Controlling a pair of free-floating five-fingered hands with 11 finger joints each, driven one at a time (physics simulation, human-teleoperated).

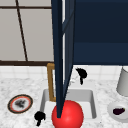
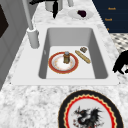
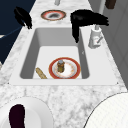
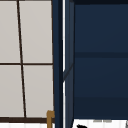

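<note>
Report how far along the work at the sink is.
Done: the cabinet door stands open, and a jar sits on a plate in the sink. In hand: nothing is gripped; the right robot hand hovers open by the faucet, and the left robot hand hangs at the sink's front edge. Left: jar, plate and a stick lie untouched in the basin.

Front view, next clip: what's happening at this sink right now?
Neither robot hand holds anything. The left robot hand hangs at the front left corner of the white sink basin, fingers pointing down. The right robot hand hovers at the back of the sink near the grey faucet, fingers drooping. In the basin lie a red-rimmed plate with a small brown jar on it and a tan stick. A dark blue cabinet door stands open above.
</note>
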